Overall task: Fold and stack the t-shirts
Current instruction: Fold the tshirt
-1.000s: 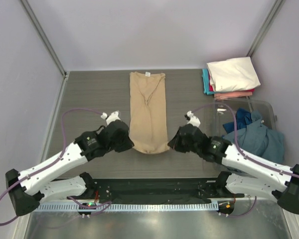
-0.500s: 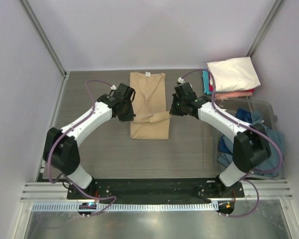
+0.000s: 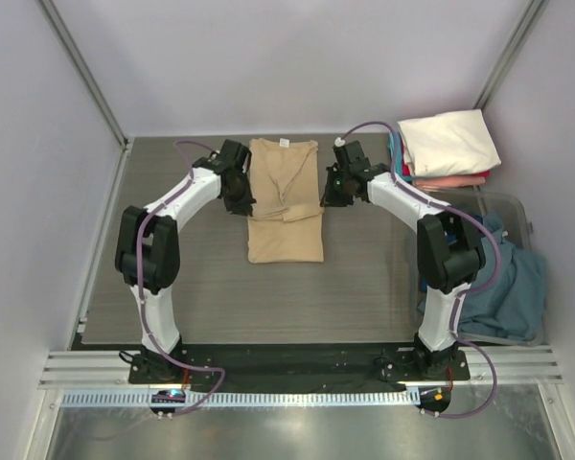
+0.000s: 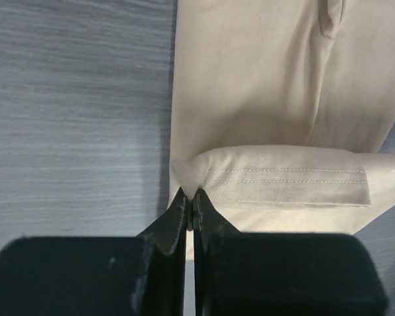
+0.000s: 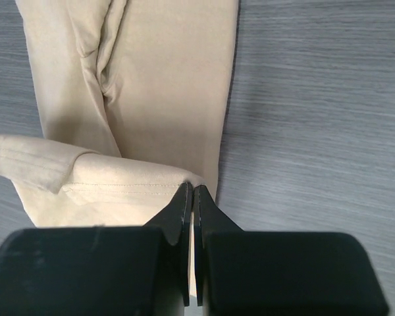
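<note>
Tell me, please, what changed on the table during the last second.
The left pincer and the right pincer, each shut on a bottom-hem corner of the tan t-shirt, carried the hem from the near end toward the collar, folding the shirt over itself; both arms stretched out. The folded stack at the far right and the blue shirts beside it stayed in place.
</note>
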Controlling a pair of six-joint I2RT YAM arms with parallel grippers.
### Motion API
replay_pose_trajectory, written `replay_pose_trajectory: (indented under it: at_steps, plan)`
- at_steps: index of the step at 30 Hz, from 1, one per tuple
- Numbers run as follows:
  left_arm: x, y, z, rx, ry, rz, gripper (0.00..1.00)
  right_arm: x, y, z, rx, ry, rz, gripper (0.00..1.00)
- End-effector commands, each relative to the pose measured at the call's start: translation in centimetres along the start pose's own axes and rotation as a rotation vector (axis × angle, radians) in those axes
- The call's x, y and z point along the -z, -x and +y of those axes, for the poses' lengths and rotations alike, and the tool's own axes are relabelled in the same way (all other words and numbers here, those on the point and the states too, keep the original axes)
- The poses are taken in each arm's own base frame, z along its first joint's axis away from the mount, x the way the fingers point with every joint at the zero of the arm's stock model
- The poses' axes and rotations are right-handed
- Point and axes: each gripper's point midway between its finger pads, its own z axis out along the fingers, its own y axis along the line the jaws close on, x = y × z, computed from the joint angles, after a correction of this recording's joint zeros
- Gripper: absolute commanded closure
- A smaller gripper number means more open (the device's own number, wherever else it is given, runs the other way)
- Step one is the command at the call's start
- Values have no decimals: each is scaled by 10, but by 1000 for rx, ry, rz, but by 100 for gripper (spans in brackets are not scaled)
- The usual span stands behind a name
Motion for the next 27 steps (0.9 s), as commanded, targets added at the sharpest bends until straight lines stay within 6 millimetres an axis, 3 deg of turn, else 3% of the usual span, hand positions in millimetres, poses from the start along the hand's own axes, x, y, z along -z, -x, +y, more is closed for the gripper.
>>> replay_pose_trajectory:
  at_steps: [1, 5, 8, 10, 11, 12, 13, 14, 15, 16, 17, 18, 19, 21, 22, 23, 24, 25, 26, 27]
  plan:
    - [-3, 14, -8, -22, -55, 8, 100, -3, 25, -1, 14, 17, -43, 99]
    - [-18, 18, -12, -25, -65, 27, 99, -20, 26, -9, -5, 7, -21, 99]
    - [-20, 30, -17, -27, -72, 18, 98, -26, 37, -7, -17, 12, -37, 99]
    - [-28, 30, -12, -23, -47, 48, 94, -36, 38, -8, -23, 19, -22, 86]
    - [-29, 34, -11, -21, -35, 50, 92, -35, 53, -1, -18, 41, -46, 78]
    - [-27, 42, -10, -11, -22, 55, 90, -44, 54, -5, -19, 42, -32, 63]
    - [-26, 49, -9, -4, -15, 50, 85, -45, 61, -3, -21, 52, -38, 55]
    - [-21, 58, -10, 1, -10, 33, 81, -39, 82, 8, -12, 88, -65, 50]
    - [-9, 83, -14, 14, -27, -23, 74, -38, 92, 8, -8, 89, -76, 42]
    - [-7, 89, -12, 24, -20, -15, 58, -42, 90, 0, -18, 60, -38, 40]
    - [-1, 99, -11, 35, -29, -21, 54, -28, 117, 7, -10, 69, -95, 37]
    - [22, 116, -18, 37, -47, -58, 52, -23, 123, 7, -11, 67, -102, 36]
    - [26, 119, -18, 33, -44, -59, 48, -5, 133, 8, -12, 69, -127, 36]
    - [42, 122, -14, 17, -26, -82, 47, 12, 132, 5, -5, 51, -143, 34]
    - [57, 115, -12, 16, -31, -91, 47, 36, 137, 11, 3, 65, -183, 34]
    - [58, 105, -7, 23, -25, -76, 47, 32, 111, 1, -6, 48, -129, 33]
    - [64, 105, -12, 27, -66, -111, 47, 37, 99, 1, -9, 65, -111, 33]
    - [65, 73, 1, 38, -58, -62, 47, 59, 101, 10, -20, 104, -160, 33]
    - [70, 63, 2, 57, -76, -69, 47, 46, 59, -4, -42, 94, -73, 32]
    - [72, 59, -3, 60, -121, -97, 47, 47, 41, -1, -51, 129, -45, 32]
